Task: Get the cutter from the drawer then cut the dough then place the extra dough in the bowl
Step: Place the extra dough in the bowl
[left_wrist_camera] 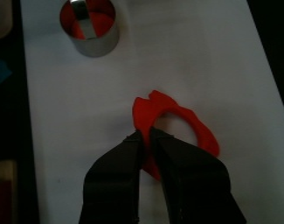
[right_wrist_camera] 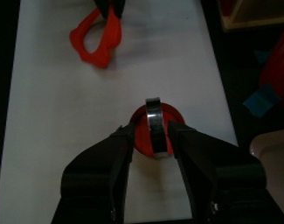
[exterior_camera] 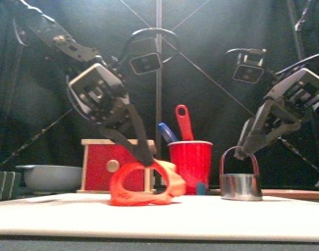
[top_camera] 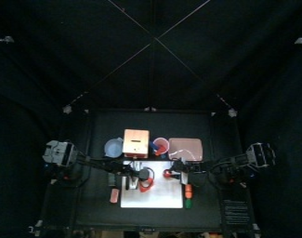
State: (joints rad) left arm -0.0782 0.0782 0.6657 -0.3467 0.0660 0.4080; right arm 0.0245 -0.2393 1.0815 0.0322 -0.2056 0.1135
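Red dough ring [exterior_camera: 127, 188] pinched by lowered left hand [exterior_camera: 147, 163]; right hand [exterior_camera: 240, 154] is open around cutter's handle.

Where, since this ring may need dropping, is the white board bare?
Bare: the white cutting board strip between the red dough ring, held in the left gripper, and the round metal cutter, its handle between the open fingers of the right gripper, plus its front strip. Crowded behind: red cup, pale wooden box, blue-grey bowl.

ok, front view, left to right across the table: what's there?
Blue-grey bowl → wooden box with red drawer front → red dough ring → red cup holding the toy knives → metal cutter.
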